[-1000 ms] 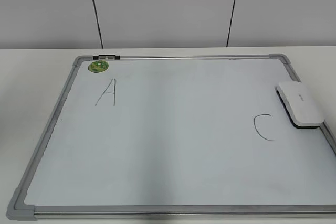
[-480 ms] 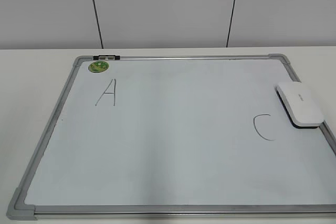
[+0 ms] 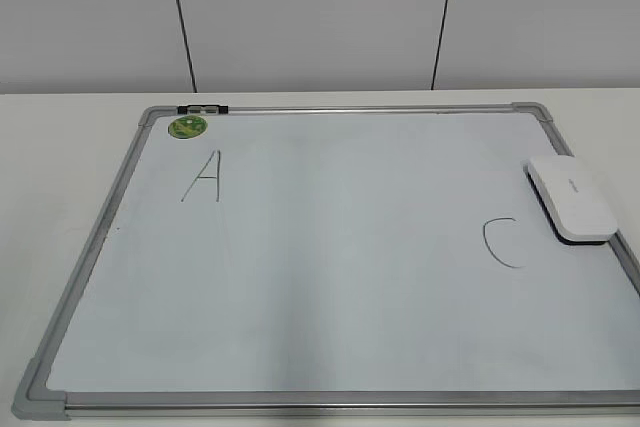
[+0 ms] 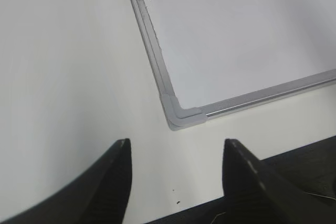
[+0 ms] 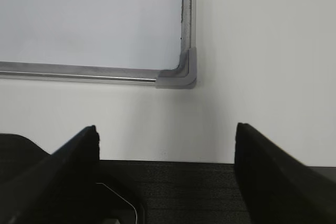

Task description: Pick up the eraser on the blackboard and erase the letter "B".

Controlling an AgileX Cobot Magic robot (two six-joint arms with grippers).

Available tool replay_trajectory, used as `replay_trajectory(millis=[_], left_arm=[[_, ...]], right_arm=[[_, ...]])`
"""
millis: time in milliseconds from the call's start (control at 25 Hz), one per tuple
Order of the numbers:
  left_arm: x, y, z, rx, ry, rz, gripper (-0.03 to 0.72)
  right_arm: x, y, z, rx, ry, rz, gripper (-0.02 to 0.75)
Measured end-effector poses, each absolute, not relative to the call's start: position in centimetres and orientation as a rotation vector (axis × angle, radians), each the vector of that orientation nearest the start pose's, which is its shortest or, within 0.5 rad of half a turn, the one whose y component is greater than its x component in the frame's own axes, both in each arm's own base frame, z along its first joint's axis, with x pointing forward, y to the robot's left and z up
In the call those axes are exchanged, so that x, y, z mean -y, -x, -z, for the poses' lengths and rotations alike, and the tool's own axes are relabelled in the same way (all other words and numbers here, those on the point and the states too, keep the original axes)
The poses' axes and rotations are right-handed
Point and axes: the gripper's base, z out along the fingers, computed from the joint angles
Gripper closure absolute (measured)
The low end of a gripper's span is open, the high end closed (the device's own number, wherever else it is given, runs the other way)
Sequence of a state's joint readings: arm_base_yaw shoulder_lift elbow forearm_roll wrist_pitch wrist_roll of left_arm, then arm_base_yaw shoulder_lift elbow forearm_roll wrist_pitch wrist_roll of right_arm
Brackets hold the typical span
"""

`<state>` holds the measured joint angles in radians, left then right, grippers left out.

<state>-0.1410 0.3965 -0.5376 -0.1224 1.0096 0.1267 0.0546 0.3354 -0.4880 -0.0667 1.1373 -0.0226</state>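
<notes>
White plastic, the eraser (image 3: 571,198) lies flat on the blackboard (image 3: 330,247) at its right edge, just beside the handwritten "C" (image 3: 500,243); the "A" (image 3: 204,176) sits far left. No "B" shows, possibly too faint here. Your left hand (image 4: 176,161) and right hand (image 5: 167,145) hang spread wide and empty above the worktop (image 5: 262,51) near the board's corners.

White table (image 3: 60,147); pale grey panelled wall (image 3: 310,17) behind, dark vertical seams (image 3: 182,17).
</notes>
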Motion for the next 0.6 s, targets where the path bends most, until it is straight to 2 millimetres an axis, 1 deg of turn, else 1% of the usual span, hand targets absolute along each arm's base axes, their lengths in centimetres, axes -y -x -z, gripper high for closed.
replay_trajectory(millis=[440, 600], left_arm=[[1.52, -6.01, -28.36, -2.278, -0.282, 0.119, 0.281], [1.49, -6.31, -28.01, -2.256, -0.278, 0.109, 0.281]], right_arm=[[0.36, -4.15, -26.25, -2.461, 0.100, 0.077, 0.146], [0.36, -4.16, -26.26, -2.460, 0.100, 0.077, 0.146]])
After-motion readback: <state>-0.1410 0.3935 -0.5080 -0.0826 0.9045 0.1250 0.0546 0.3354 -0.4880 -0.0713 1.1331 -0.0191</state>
